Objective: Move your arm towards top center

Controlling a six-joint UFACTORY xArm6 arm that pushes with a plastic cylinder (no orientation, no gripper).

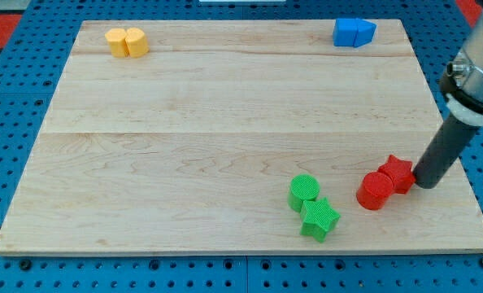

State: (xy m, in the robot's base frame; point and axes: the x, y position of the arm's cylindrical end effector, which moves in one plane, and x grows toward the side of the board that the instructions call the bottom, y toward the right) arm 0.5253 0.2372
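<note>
My tip (426, 182) rests on the wooden board (225, 122) at the view's lower right, just right of the red star block (397, 172) and close to touching it. A red cylinder (376, 190) sits against the star's lower left. A green cylinder (304, 192) and a green star block (319, 218) lie together at the bottom, left of the red pair. Two yellow blocks (127, 41) sit side by side at the top left. Two blue blocks (354, 32) sit together at the top right. The top centre of the board is far from my tip.
The board lies on a blue pegboard surface (14, 114). The arm's body (479, 69) enters from the view's right edge above the rod. The board's right edge (445, 122) runs close to my tip.
</note>
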